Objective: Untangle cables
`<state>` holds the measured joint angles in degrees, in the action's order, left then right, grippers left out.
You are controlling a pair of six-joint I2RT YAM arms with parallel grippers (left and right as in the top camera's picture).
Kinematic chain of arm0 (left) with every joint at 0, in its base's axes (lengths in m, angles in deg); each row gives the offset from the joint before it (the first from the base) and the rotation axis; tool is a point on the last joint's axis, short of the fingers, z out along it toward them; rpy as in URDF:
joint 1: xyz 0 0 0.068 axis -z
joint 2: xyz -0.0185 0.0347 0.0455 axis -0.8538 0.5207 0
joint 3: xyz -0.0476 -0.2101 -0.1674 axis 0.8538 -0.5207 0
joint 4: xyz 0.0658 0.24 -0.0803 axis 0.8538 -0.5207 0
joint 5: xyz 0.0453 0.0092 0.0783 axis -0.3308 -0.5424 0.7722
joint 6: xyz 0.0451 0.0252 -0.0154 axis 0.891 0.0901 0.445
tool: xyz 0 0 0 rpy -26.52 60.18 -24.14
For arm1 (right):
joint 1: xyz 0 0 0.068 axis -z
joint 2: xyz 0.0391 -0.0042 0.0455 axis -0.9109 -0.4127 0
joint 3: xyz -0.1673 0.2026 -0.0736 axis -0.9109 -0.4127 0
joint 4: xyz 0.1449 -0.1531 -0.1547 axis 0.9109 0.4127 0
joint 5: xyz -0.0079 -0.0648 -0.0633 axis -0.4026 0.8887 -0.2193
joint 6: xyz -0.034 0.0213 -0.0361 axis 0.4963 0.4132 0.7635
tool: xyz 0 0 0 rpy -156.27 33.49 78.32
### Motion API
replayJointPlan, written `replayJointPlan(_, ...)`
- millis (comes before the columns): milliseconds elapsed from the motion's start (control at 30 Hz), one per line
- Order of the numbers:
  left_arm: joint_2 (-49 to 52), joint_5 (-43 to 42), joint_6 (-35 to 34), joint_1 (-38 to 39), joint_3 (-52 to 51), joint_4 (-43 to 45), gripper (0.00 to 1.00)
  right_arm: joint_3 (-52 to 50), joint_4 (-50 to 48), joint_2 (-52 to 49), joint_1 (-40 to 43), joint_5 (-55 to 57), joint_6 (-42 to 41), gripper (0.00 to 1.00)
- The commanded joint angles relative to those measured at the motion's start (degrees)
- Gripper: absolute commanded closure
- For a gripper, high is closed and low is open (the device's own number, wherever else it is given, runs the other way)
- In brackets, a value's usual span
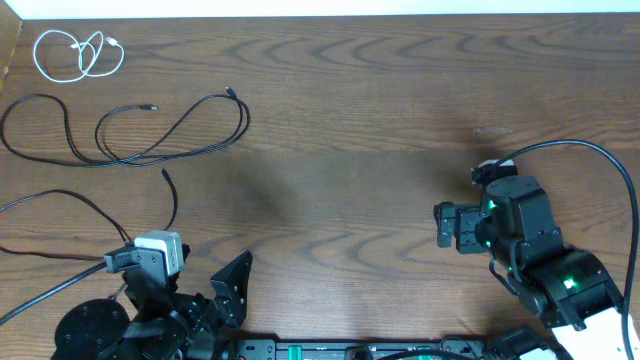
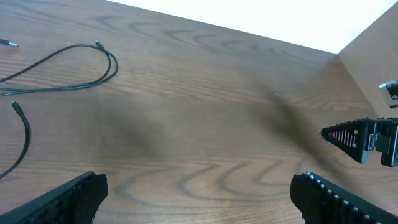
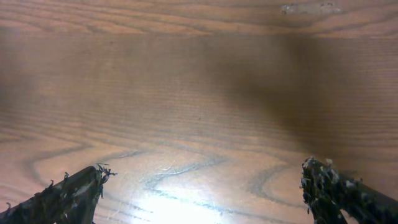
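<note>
While both jaws stand wide apart with nothing held, left pincer (image 2: pixel 199 205) and right pincer (image 3: pixel 202 196) hang over the table (image 1: pixel 360 120). Black cables (image 1: pixel 245 120) lie in loose loops ahead-left of the left pincer, not touching it. White cable (image 1: pixel 80 50) sits coiled beyond them, farthest out. White and black don't touch. All are well apart from the right pincer.

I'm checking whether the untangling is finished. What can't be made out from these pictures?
- Overhead: white cable too small to tell whether its loops are knotted.
- Overhead: lower black cable runs off the left edge and under the left arm.
- Left wrist: looped black cable cut by left edge.
</note>
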<state>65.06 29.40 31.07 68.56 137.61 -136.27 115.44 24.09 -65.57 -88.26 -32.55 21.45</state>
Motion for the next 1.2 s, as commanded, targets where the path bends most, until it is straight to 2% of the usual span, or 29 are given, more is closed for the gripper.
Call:
replayJointPlan(0, -0.02, 0.79, -0.31, 0.13, -0.48, 0.04, 0.00, -3.87, -1.46, 2.49, 1.88, 1.42, 0.31, 0.01)
replayJointPlan(200, -0.02, 0.79, -0.31, 0.13, -0.48, 0.04, 0.00, -17.16, -15.19, 11.74, 11.58, -1.68, 0.35, 0.01)
replayJointPlan(333, -0.02, 0.81, -0.31, 0.13, -0.48, 0.04, 0.01, -25.73, -26.32, 19.65, 17.68, -4.96, 3.39, 0.01)
replayJointPlan(533, -0.02, 0.79, -0.31, 0.13, -0.48, 0.04, 0.01, -35.63, -37.94, 29.92, 23.50, -5.07, 4.17, 0.01)
replayJointPlan(800, -0.02, 0.79, -0.31, 0.13, -0.48, 0.02, 0.01, -42.93, -44.33, 39.80, 28.61, -5.73, 4.17, 0.01)
replayJointPlan(1167, -0.02, 0.79, -0.31, 0.13, -0.48, 0.02, 0.01, -47.36, -46.27, 47.71, 26.71, -5.27, 4.17, 0.01)
